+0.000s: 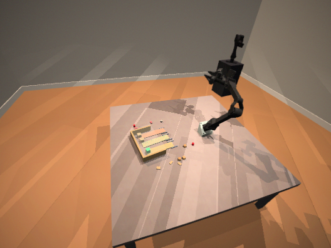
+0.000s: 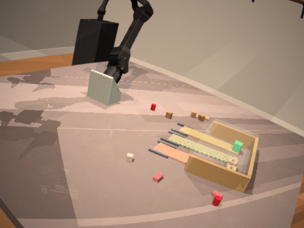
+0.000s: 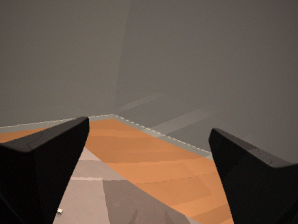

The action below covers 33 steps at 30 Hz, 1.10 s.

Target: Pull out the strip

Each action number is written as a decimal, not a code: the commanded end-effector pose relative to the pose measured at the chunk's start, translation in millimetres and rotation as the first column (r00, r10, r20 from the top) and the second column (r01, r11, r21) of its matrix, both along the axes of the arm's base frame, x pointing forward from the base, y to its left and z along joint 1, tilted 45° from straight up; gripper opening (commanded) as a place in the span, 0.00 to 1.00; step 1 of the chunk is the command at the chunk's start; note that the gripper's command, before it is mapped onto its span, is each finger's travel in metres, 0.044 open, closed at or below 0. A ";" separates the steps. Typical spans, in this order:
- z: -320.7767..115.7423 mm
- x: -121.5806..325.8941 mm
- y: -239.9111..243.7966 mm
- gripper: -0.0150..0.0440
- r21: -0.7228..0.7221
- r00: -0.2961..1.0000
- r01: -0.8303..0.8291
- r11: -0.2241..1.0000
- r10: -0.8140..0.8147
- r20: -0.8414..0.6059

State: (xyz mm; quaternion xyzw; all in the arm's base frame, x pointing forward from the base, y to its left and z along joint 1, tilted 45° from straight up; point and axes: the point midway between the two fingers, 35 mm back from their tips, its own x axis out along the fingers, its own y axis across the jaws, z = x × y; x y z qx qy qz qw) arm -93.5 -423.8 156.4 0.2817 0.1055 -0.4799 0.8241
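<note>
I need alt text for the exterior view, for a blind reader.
A tan open-fronted wooden tray holds three strips: peach, teal-dotted, yellow. A green cube sits on the yellow one. The black arm's base is hidden behind a grey wedge block.

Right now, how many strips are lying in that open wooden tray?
3, side by side, each with a dark bar at its outer end: the yellow strip under the green cube, the dotted teal strip in the middle, and the salmon strip nearest the front wall.

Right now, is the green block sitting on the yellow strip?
Touching. In the exterior view the green block rests on the far end of the yellow strip, inside the wooden tray, no gap showing beneath it.
</note>
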 end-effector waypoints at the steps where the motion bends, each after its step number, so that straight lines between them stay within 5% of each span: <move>1: -10.1 62.4 3.6 0.93 0.043 0.992 -0.113 0.993 0.110 0.054; 9: -31.1 199.6 42.3 0.93 0.120 0.918 -0.387 0.914 0.371 0.137; 19: -58.1 334.4 156.8 0.93 0.225 0.722 -0.691 0.686 0.650 0.237; 26: -76.1 383.7 260.3 0.93 0.298 0.545 -0.833 0.466 0.783 0.298; 33: -77.7 386.2 270.3 0.93 0.305 0.528 -0.842 0.444 0.793 0.304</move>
